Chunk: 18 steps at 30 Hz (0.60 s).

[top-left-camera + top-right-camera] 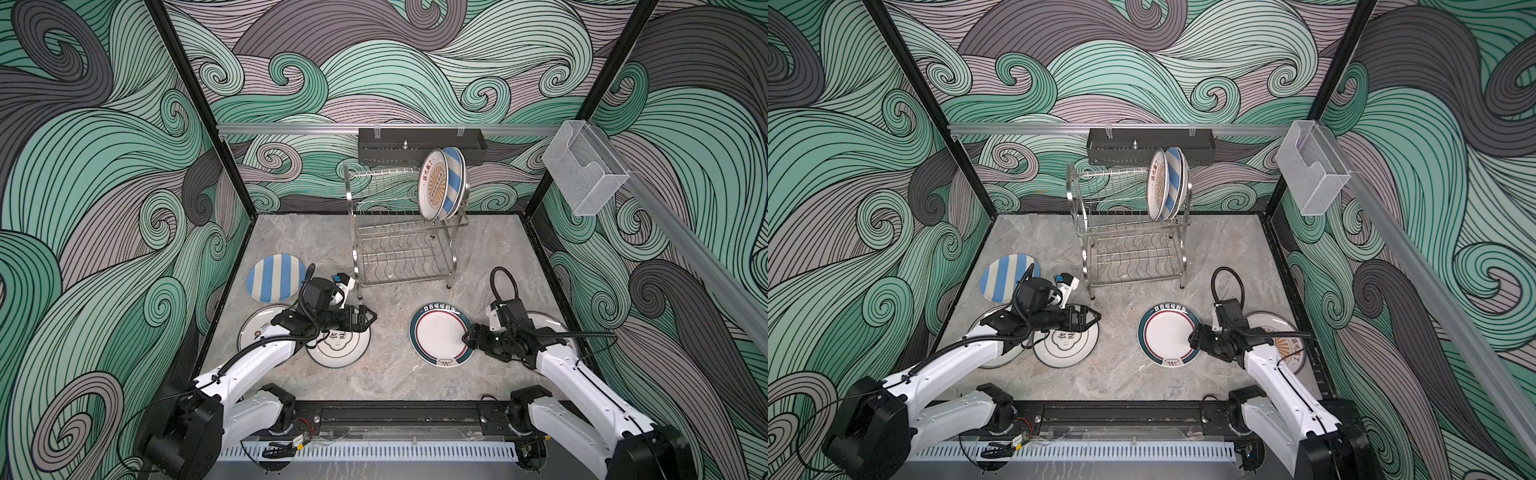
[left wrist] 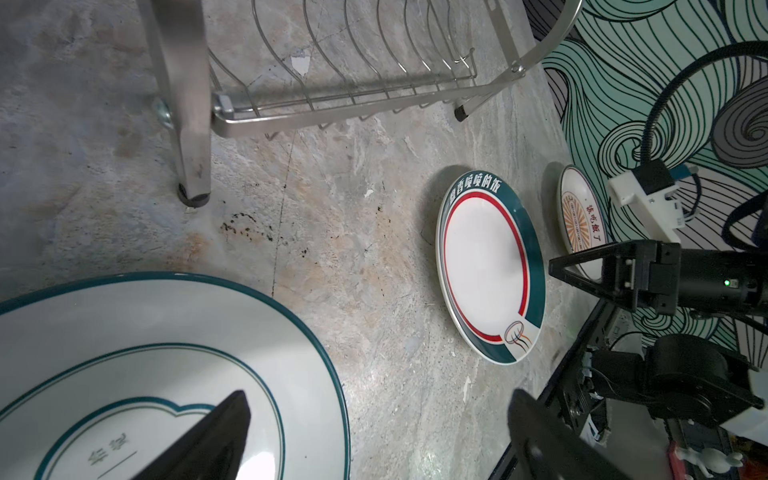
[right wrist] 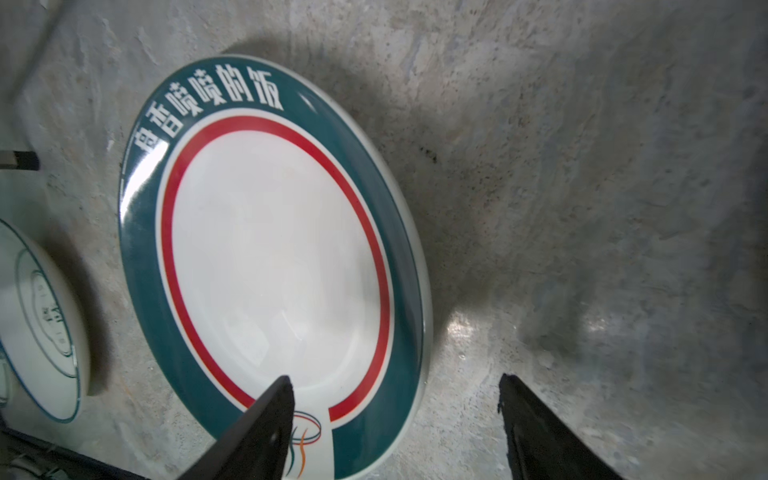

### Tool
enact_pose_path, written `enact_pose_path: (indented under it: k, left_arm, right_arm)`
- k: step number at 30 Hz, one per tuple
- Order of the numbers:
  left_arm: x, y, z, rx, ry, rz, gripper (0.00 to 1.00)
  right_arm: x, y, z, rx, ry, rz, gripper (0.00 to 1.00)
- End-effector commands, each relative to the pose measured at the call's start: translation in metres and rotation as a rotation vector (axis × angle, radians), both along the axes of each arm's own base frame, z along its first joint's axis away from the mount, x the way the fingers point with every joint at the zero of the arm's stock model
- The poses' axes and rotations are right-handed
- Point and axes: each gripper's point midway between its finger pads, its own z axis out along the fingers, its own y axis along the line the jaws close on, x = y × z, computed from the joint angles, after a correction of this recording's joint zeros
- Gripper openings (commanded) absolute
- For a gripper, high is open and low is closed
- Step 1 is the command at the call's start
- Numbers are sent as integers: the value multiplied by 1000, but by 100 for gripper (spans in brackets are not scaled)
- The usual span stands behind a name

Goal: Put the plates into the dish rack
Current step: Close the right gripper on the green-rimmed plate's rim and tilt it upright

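The steel dish rack [image 1: 405,279] stands at the back, with an orange sunburst plate [image 1: 434,185] and a blue striped plate [image 1: 454,183] upright in its top tier. Flat on the table lie a dark-green-rimmed plate [image 1: 440,338] [image 3: 274,257], a white plate with characters [image 1: 338,349] [image 2: 166,365], a striped plate [image 1: 274,276], a white plate [image 1: 255,328] and an orange plate [image 1: 1289,347]. My right gripper [image 3: 395,380] is open astride the green-rimmed plate's right rim, one finger over the plate, the other over the table. My left gripper [image 2: 380,399] hangs open over the white plate's edge.
A black perforated tray [image 1: 419,145] hangs on the back rail just behind the rack. A white mesh basket [image 1: 582,170] is fixed to the right rail. Patterned walls close the table on three sides. A black rail [image 1: 395,415] runs along the front edge.
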Motion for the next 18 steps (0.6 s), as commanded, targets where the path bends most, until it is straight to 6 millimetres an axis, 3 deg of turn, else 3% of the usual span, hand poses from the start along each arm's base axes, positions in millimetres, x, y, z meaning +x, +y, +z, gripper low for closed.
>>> enact_pose_path:
  k: [1, 12, 18]
  left_arm:
    - [4, -8, 10, -13, -24, -23, 99]
    - [3, -9, 8, -6, -24, -25, 99]
    - [2, -7, 8, 24, -21, -38, 99]
  right_arm:
    - [12, 16, 8, 154, -53, -7, 77]
    - [6, 14, -18, 185, 24, -20, 73]
    - [13, 18, -29, 208, 30, -25, 70]
